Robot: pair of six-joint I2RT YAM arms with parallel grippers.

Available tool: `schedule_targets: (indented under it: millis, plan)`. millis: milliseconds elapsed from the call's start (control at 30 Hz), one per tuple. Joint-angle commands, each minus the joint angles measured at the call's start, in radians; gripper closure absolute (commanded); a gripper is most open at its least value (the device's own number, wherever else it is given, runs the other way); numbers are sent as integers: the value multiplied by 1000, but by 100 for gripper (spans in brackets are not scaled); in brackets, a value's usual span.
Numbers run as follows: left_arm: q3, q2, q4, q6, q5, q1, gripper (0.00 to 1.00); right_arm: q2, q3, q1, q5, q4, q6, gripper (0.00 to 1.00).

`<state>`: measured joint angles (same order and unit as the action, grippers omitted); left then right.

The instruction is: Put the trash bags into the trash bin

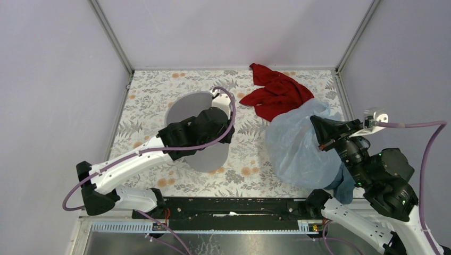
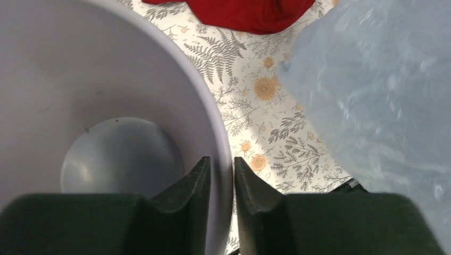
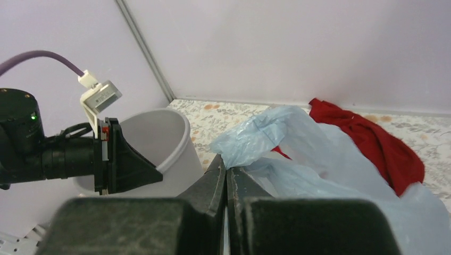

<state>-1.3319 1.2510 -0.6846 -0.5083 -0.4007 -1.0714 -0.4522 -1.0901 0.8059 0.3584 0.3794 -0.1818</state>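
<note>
So the right jaws are squeezed shut on a bunched fold of the thin, crinkly, translucent pale-blue plastic bag [image 3: 255,135], pinching it right at the tips. The left jaws are clamped on the rim of the plain light-grey round plastic bin [image 2: 80,69], one finger inside the wall and one outside, with barely a gap between them.

Looking down into the bin from the left wrist, all that shows is its bare grey bottom, so the bag isn't in there yet. The bag hangs puffed out from the right jaws above the floral-patterned surface [image 1: 154,101], off to the right of the bin with a strip of surface between them.

Behind the bag, towards the back wall, is a crumpled red cloth [image 1: 276,93], and the bag's far edge overlaps the cloth's near edge. A bit of dark teal cloth [image 1: 343,186] pokes out from under the bag's near side, right by the right arm.
</note>
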Motion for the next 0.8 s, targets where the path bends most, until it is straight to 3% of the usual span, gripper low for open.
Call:
schedule_targets:
  millis: [0, 233, 367, 600, 767]
  plan:
    - [-36, 19, 138, -15, 77, -11, 68, -19, -88, 2, 58, -11, 77, 100]
    - [-9, -92, 153, -3, 99, -12, 21, -181, -214, 2, -63, -110, 128, 100]
    - [21, -222, 145, 5, 63, -12, 3, -344, -325, 2, -231, -193, 112, 100]
    - [95, -491, 91, 9, -17, -12, 1, -714, -566, 3, -613, -439, -50, 100]
    - [125, -654, 5, -42, -58, -12, 1, -978, -750, 2, -855, -736, -410, 100]
